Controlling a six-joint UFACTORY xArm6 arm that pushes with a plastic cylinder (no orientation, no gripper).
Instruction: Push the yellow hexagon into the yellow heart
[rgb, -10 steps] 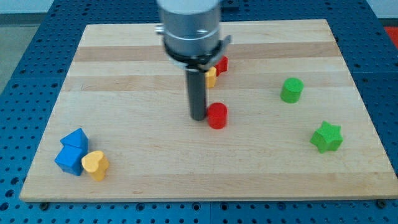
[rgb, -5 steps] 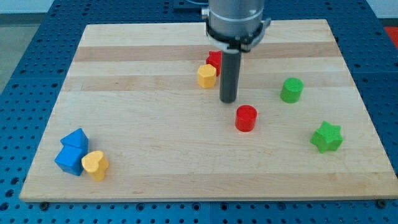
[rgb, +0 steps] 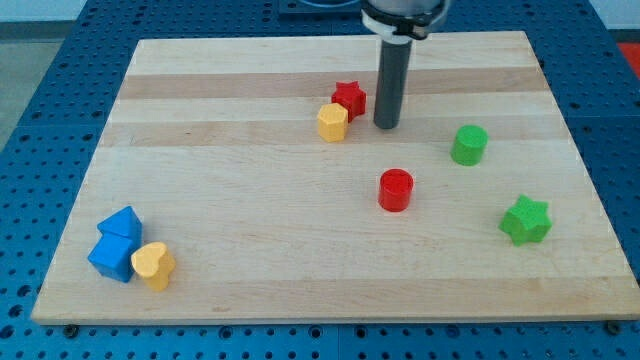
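Observation:
The yellow hexagon (rgb: 333, 122) lies in the upper middle of the wooden board (rgb: 230, 200), touching a red star (rgb: 349, 98) at its upper right. The yellow heart (rgb: 153, 264) lies far off at the lower left, against two blue blocks (rgb: 118, 243). My tip (rgb: 386, 124) stands on the board just right of the red star and to the right of the yellow hexagon, a small gap away from both.
A red cylinder (rgb: 396, 189) sits below my tip near the board's centre. A green cylinder (rgb: 469, 145) and a green star (rgb: 526, 220) lie on the right side. The board rests on a blue perforated table.
My tip has moved from left of the red cylinder, pushing it to the right, then up and right past the yellow hexagon to beside the red star. The yellow hexagon has not moved.

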